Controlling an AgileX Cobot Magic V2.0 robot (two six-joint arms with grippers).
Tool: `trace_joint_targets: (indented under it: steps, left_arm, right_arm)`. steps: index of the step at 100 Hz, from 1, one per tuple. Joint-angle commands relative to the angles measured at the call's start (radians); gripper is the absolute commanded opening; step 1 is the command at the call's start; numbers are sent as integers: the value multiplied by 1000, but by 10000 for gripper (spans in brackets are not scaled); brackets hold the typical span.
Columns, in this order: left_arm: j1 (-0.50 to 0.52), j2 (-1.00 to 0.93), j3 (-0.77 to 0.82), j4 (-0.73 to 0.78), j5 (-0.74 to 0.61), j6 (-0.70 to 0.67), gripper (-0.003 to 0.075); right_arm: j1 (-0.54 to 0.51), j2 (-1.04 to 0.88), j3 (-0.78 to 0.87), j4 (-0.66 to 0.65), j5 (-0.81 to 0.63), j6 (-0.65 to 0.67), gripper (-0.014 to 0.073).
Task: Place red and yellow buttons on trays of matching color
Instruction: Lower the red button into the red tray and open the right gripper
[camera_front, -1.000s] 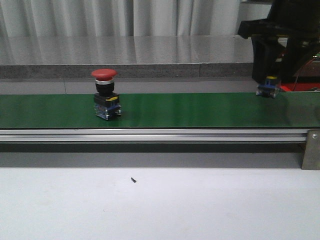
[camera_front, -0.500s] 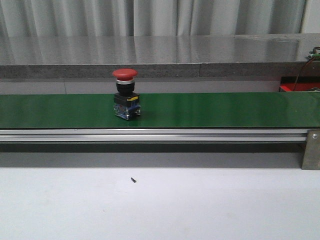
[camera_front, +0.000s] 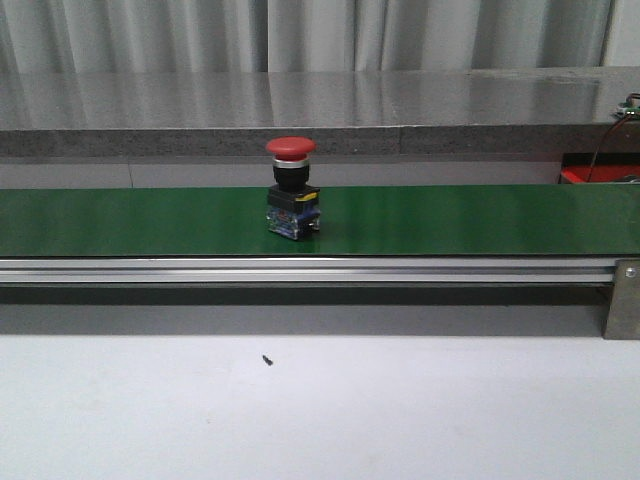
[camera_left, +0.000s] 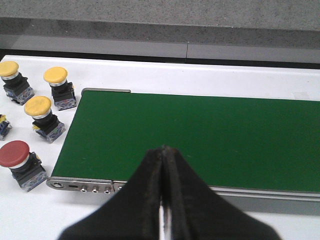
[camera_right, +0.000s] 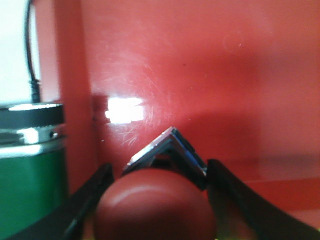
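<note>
Right claw (camera_right: 160, 200) apparently grips red button (camera_right: 156, 206) over red tray (camera_right: 200, 75).

Front low, level with green belt (camera_front: 450, 220) — left wrist above it, right wrist close on red tray (camera_right: 200, 75)

Front view is evenly lit and fairly sharp, with soft vertical reflections streaking the grey ledge (camera_front: 300, 100) across the upper frame and a dark shadow band under the conveyor rail (camera_front: 300, 270). Left wrist view is bright and crisp, shadows faint. Right wrist view is soft: the red button cap (camera_right: 156, 207) at bottom centre blurs, and a white glare patch sits left of centre on the red tray (camera_right: 200, 75).
</note>
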Motion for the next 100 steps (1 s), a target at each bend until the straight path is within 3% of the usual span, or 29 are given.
trace_joint_targets:
  steps: [1, 35, 63, 90, 100]
  left_arm:
    - [-7, -4, -26, -19, -67, 0, -20]
    - [-7, -4, -26, -19, -67, 0, -20]
    - [-7, -4, -26, -19, -67, 0, -20]
    - [-7, -4, -26, -19, -67, 0, -20]
    - [-7, -4, -26, -19, -67, 0, -20]
  right_arm:
    - [-5, -25, -34, 5, -46, -10, 261]
    - [-5, 36, -43, 5, -59, -10, 267]
    - [-7, 30, -114, 5, 22, -9, 605]
    - [-7, -28, -279, 15, 152, -8, 615]
    - [-2, -77, -295, 81, 174, -19, 615]
